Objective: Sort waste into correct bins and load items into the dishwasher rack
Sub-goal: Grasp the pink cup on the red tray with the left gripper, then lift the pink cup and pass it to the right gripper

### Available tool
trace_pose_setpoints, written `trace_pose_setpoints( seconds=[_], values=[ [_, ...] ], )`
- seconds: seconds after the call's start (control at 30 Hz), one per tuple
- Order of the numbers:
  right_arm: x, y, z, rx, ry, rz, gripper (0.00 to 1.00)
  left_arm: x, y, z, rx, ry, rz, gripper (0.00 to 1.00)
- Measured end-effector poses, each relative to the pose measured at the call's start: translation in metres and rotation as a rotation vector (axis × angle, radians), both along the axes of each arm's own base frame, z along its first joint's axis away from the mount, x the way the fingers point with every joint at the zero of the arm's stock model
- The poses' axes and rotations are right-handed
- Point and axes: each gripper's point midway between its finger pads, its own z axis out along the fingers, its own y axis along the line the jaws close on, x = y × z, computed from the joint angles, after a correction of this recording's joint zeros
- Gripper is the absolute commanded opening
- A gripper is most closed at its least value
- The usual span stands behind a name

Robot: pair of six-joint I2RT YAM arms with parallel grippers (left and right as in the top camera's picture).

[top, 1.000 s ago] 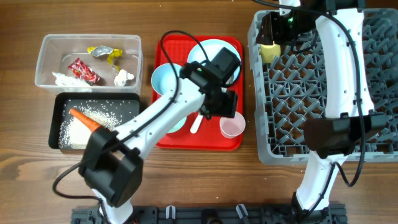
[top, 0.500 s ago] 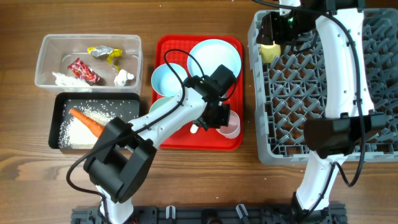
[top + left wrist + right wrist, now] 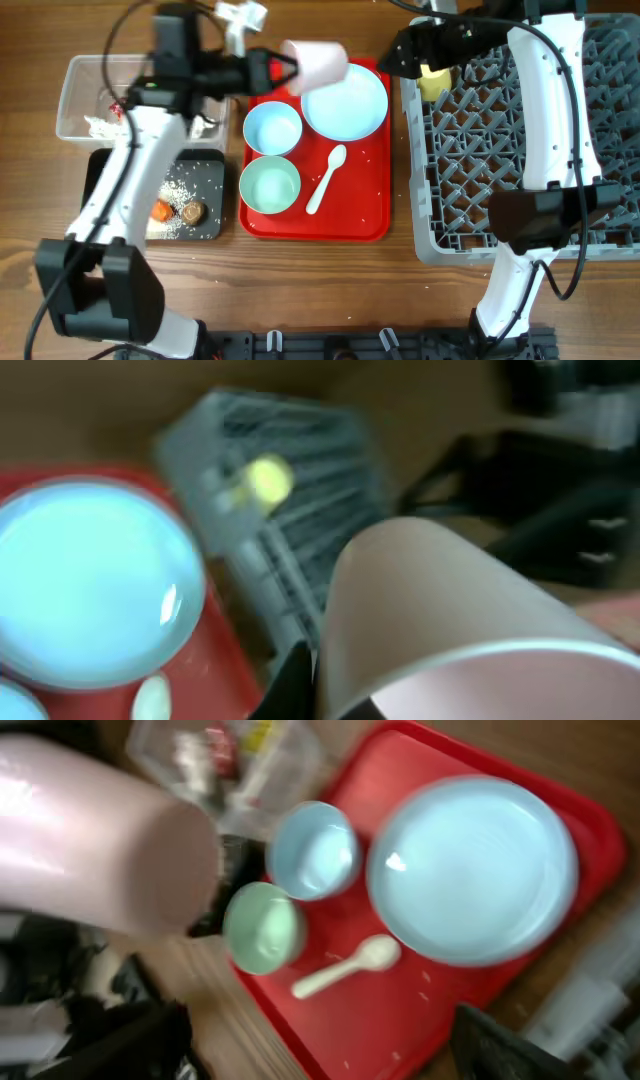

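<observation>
A brown wooden table (image 3: 330,290) is carrying everything; 12 o'clock here is the top edge of the overhead view. The pink cup (image 3: 318,62) is hanging in the air on its side over the 12 o'clock edge of the red tray (image 3: 375,220). The left gripper (image 3: 283,68) is clamping the cup's 9 o'clock end with its fingers squeezed tight. At the cup's 3 o'clock, and apart from it, the right gripper (image 3: 402,50) is hovering by the 11 o'clock corner of the rack (image 3: 470,150), jaws spread wide and holding nothing. The yellow cup (image 3: 432,80) is sitting in the rack near that corner. On the red tray, the plate (image 3: 345,100) is lying at 1 o'clock, the blue bowl (image 3: 272,128) at 10 o'clock and the mint bowl (image 3: 270,187) at 8 o'clock. The spoon (image 3: 327,178) is lying just at the mint bowl's 3 o'clock. At the tray's 9 o'clock, the clear tub (image 3: 75,75) is holding the tissue (image 3: 100,126) and the red wrapper (image 3: 220,745). The left arm is partly covering the tub. At the tub's 6 o'clock, the black tray (image 3: 215,200) is holding rice (image 3: 180,185), the carrot (image 3: 162,210) and the brown lump (image 3: 192,211).
</observation>
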Motion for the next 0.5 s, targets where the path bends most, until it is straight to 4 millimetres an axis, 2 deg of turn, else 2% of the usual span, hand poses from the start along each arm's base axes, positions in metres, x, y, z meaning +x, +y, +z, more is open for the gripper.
trace_pose_setpoints(
  seconds=[0.07,0.2,0.37,0.5],
  values=[
    [-0.006,0.013,0.014,0.099,-0.059,0.098,0.88,-0.010,0.009,0.030,-0.111,-0.117,-0.124,0.04],
    [-0.015,0.030,0.038,0.258,-0.169,0.236,0.88,-0.033,0.000,0.054,-0.191,-0.228,-0.292,0.04],
    [-0.022,0.040,0.058,0.383,-0.267,0.328,0.88,-0.046,-0.015,0.064,-0.212,-0.300,-0.377,0.04],
    [-0.025,0.043,0.066,0.432,-0.293,0.351,0.89,-0.044,-0.026,0.061,-0.194,-0.303,-0.361,0.04]
  ],
)
